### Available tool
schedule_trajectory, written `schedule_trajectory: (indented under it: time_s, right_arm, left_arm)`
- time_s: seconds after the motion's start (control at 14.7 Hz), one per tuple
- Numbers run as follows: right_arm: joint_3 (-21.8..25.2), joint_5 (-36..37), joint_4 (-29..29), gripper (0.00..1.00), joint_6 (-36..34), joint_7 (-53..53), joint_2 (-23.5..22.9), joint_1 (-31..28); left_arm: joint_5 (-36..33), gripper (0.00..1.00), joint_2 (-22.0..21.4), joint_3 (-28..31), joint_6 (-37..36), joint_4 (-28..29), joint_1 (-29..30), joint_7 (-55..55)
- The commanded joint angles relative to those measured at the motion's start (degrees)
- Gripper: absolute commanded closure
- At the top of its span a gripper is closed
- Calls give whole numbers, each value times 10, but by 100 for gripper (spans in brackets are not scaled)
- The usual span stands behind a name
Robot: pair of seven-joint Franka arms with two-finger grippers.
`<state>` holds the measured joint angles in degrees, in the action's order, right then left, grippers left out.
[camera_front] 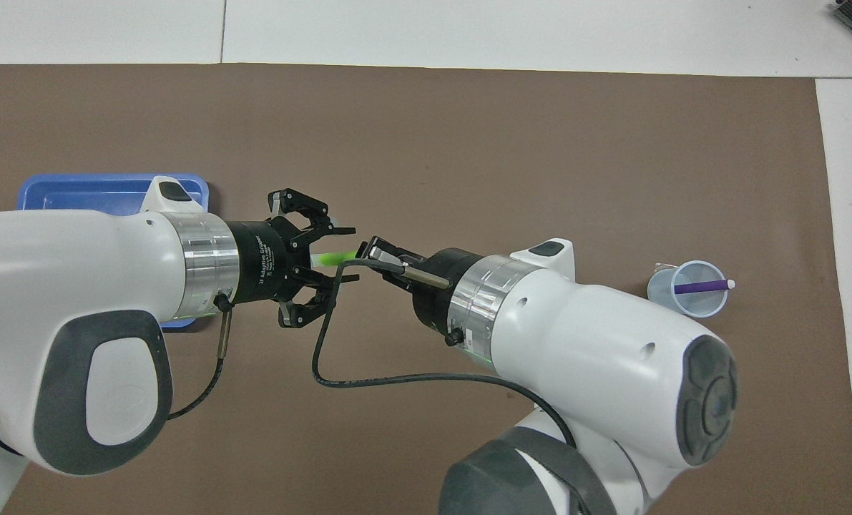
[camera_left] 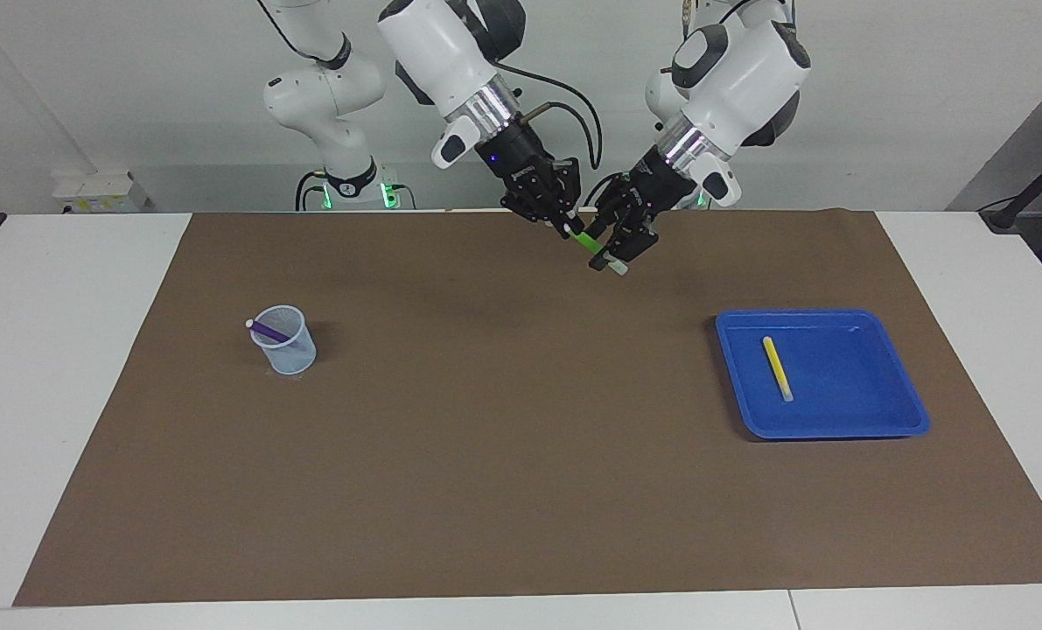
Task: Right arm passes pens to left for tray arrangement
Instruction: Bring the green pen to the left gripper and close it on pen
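My right gripper (camera_left: pixel 566 226), with the blue light, is shut on the upper end of the green pen (camera_left: pixel 585 238) and holds it tilted in the air over the mat. My left gripper (camera_left: pixel 618 249) is open, its fingers on either side of the pen's lower, whitish end. From overhead the green pen (camera_front: pixel 331 258) shows between the spread fingers of the left gripper (camera_front: pixel 350 254), with the right gripper (camera_front: pixel 370 252) beside it. The yellow pen (camera_left: pixel 778 368) lies in the blue tray (camera_left: pixel 835 427). The purple pen (camera_left: pixel 269 331) stands in a cup.
The pale-blue see-through cup (camera_left: pixel 289 354) stands on the brown mat (camera_left: pixel 503 455) toward the right arm's end. The tray is toward the left arm's end, mostly hidden under the left arm in the overhead view (camera_front: pixel 75 189). A black cable (camera_front: pixel 368 379) hangs from the right wrist.
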<state>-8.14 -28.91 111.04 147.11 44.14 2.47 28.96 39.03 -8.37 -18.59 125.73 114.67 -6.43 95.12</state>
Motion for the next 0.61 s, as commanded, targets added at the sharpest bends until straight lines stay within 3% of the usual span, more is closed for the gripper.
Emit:
schedule_trajectory:
  time_s: [0.0, 0.07, 0.54]
  right_arm:
    - [0, -17, 5, 100, 6, -12, 4, 0]
    - [0, -17, 4, 100, 6, -12, 3, 0]
    - [0, -17, 4, 100, 6, -12, 3, 0]
  left_arm:
    - [12, 87, -17, 7, 7, 21, -7, -13]
    - [12, 100, -18, 7, 6, 21, -8, -14]
    - [12, 100, -17, 7, 1, 17, -8, -25]
